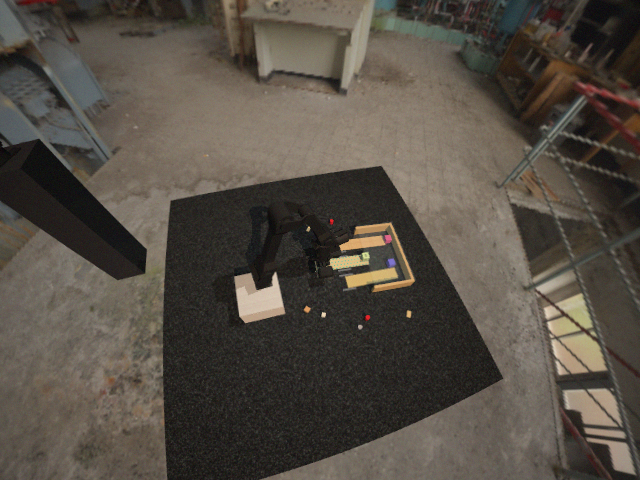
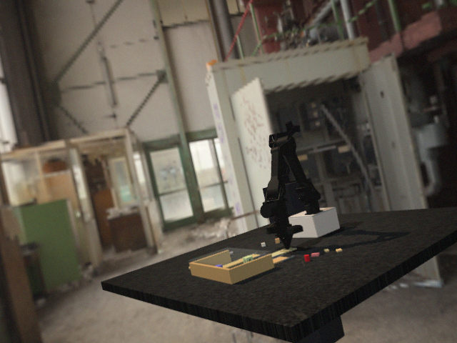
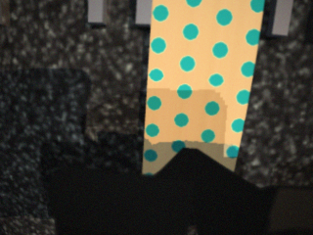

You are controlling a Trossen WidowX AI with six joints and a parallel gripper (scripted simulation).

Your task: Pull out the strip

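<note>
A tan strip with teal dots reaches out of the open side of the wooden tray. A light green cube rests on the strip's far end inside the tray. My gripper is shut, and its tip is down on the strip's near end, outside the tray. In the wrist view the dark gripper body hides that end of the strip. The cube is out of the wrist view.
Two plain tan strips lie either side in the tray, with a pink cube and a purple cube. Grey posts flank the strip. Small blocks lie scattered in front. The arm's white base stands to the left.
</note>
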